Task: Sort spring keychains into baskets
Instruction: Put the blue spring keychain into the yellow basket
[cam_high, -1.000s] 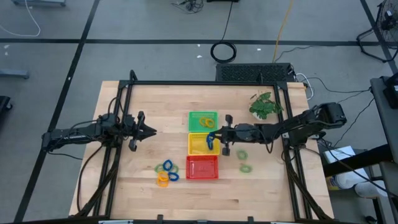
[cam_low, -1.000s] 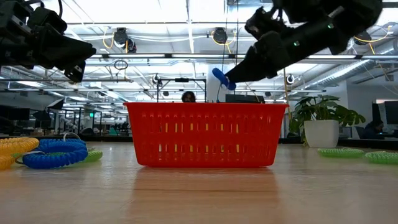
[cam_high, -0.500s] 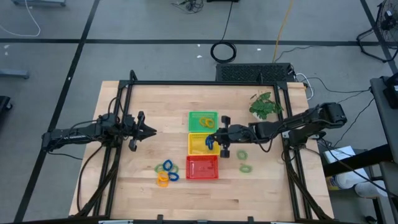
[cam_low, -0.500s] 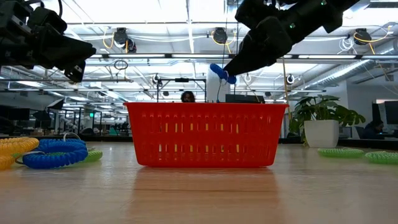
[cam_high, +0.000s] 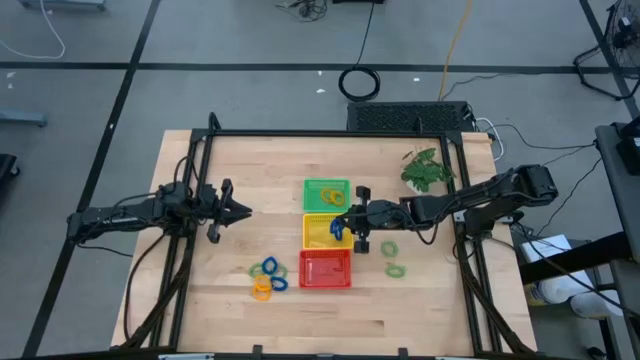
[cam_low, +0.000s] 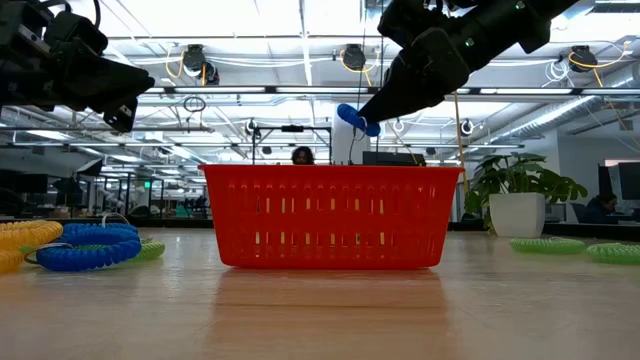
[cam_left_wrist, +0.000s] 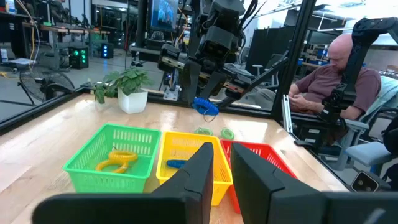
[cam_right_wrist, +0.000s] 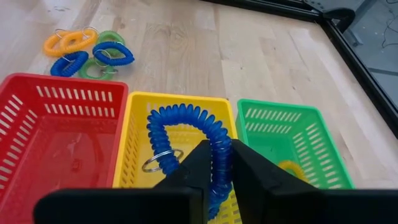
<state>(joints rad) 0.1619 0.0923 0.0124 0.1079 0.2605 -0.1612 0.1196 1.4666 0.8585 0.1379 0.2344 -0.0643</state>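
My right gripper (cam_high: 347, 226) hovers above the yellow basket (cam_high: 318, 236), shut on a blue spring keychain (cam_right_wrist: 186, 127). The green basket (cam_high: 316, 186), yellow basket and red basket (cam_high: 326, 270) stand in a row from far to near. An orange-yellow keychain (cam_high: 335, 197) lies in the green basket, and a blue one (cam_left_wrist: 177, 163) in the yellow basket. A cluster of blue, orange-yellow and green keychains (cam_high: 267, 277) lies left of the red basket. Two green ones (cam_high: 389, 247) (cam_high: 397, 270) lie right of it. My left gripper (cam_high: 243, 210) waits left of the baskets, with a narrow gap between its fingers. My right gripper pinches one side of the blue keychain's coiled loop (cam_right_wrist: 219, 163) between its two fingers, coming from the table's right and slanting down. The keychain is lifted clear above the yellow basket. Its loop sticks out past the fingertips, and its metal ring (cam_right_wrist: 158, 163) dangles from it.
A small potted plant (cam_high: 425, 170) stands at the far right of the table. The black frame rails (cam_high: 330, 134) run along the table's far edge and sides. Bare wood lies near the front edge (cam_high: 330, 320). A person sits beyond the table (cam_left_wrist: 336, 81).
My right gripper, still shut on the blue keychain, has risen a little and moved slightly toward the table's left over the yellow basket. It has kept still for the last half second.
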